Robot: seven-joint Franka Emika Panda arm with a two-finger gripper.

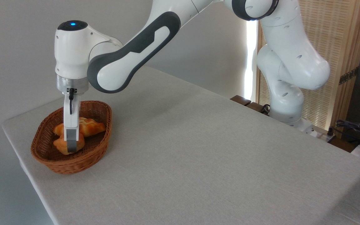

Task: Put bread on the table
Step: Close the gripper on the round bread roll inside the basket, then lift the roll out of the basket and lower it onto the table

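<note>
One gripper [71, 147] lowered over the bread [60, 146] in 1 basket [73, 162] w/ 2 loaves [91, 127], on table [198, 156]; finger spacing can't be told.

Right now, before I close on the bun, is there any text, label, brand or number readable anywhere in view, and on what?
None: no readable text in this view.
The arm's white wrist housing shows only a blue light, no lettering.
The wicker basket, the bread and the table carry no marks.
The clutter at the right edge is too small and blurred to show any label.
</note>
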